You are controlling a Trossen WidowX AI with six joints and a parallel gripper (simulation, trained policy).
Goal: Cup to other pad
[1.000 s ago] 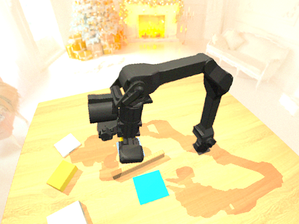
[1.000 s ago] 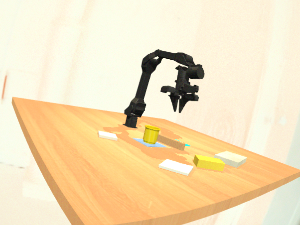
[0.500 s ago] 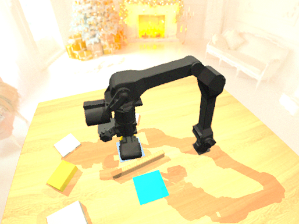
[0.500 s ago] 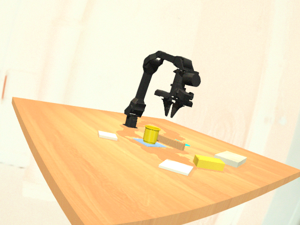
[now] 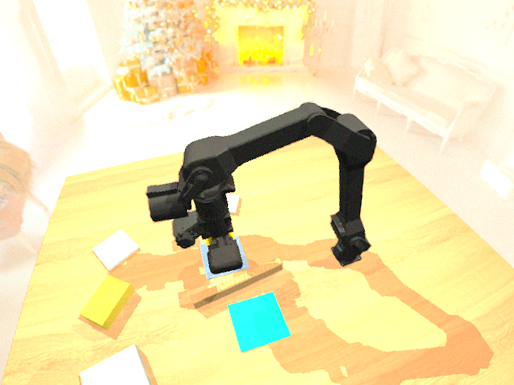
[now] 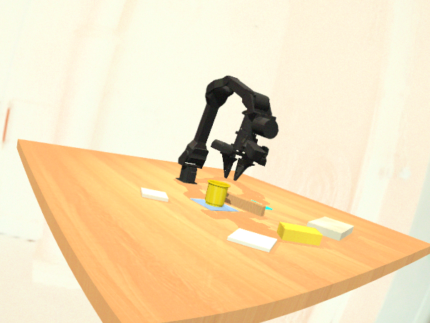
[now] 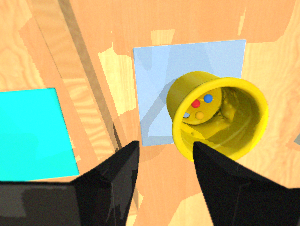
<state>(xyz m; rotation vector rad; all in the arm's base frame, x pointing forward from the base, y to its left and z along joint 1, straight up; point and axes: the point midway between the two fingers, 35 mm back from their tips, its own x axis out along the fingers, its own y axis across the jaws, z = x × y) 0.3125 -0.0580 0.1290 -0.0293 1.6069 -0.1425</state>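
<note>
The yellow cup (image 6: 216, 194) (image 7: 181, 95) stands upright on the pale blue pad (image 5: 245, 265) (image 6: 200, 202) (image 7: 155, 65). In the wrist view several marbles lie at its bottom, among them a red marble (image 7: 195, 103) and a blue marble (image 7: 208, 98). The cyan pad (image 5: 259, 322) (image 7: 30, 135) is bare. My gripper (image 6: 231, 178) (image 7: 166, 147) is partly open and empty, pointing down. Its tips are just above rim height and beside the cup; the right finger overlaps the rim in the wrist view. In the top view the arm hides nearly all of the cup.
A low wooden bar (image 5: 239, 285) (image 6: 246, 204) (image 7: 82, 55) lies between the two pads. A yellow block (image 5: 105, 302) (image 6: 299, 234), a flat white block (image 5: 116, 250) (image 6: 252, 239), a larger pale block (image 5: 120, 380) (image 6: 330, 228) and a small white block (image 6: 154, 194) lie around.
</note>
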